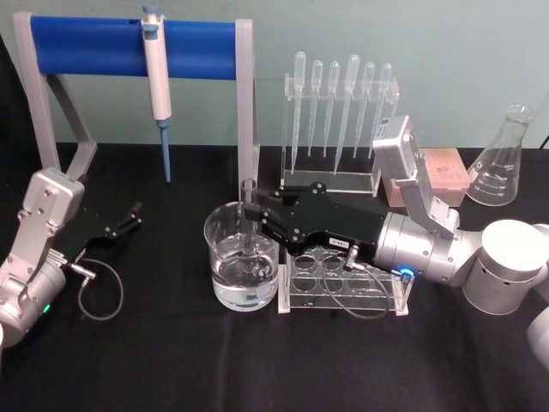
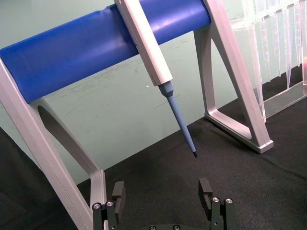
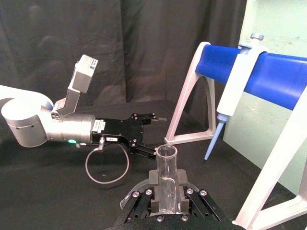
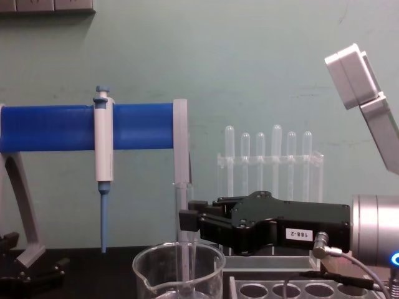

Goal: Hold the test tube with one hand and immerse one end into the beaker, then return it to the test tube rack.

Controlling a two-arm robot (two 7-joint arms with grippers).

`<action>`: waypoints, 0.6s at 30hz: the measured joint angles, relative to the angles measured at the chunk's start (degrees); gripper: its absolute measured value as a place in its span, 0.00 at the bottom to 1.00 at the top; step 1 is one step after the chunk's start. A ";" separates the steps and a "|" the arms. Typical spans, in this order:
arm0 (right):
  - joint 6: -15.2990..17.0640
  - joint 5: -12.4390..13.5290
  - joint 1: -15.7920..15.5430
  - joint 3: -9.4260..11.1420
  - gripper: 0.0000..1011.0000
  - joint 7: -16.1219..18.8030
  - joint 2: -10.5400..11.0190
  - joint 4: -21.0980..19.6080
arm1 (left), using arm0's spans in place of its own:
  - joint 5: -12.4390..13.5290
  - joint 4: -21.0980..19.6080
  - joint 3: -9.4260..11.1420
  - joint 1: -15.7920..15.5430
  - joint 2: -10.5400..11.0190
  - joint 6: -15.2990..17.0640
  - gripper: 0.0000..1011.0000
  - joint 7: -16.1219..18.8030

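Right gripper (image 1: 251,212): reaches in from the right above the test tube rack (image 1: 313,273), fingers clamped on the upper part of the test tube (image 1: 254,247). The tube stands upright with its lower end down inside the beaker (image 1: 220,257), which holds clear liquid at the middle of the black table (image 1: 171,360). Left gripper (image 2: 162,190): low at the table's left side, fingers spread wide and empty, facing the blue-barred stand (image 1: 103,47) with its hanging pipettor (image 1: 157,81).
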 joint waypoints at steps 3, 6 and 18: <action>0.00 0.00 0.00 0.00 0.22 0.00 0.00 0.00 | 0.00 0.00 0.00 0.00 0.00 0.00 0.99 0.00; 0.00 0.00 0.00 0.00 0.22 0.00 0.00 0.00 | 0.00 0.00 0.00 0.00 0.00 0.00 0.99 0.00; -0.01 -0.03 0.10 -0.04 0.22 0.08 -0.08 0.06 | 0.00 0.00 0.00 0.00 0.00 0.00 0.99 0.00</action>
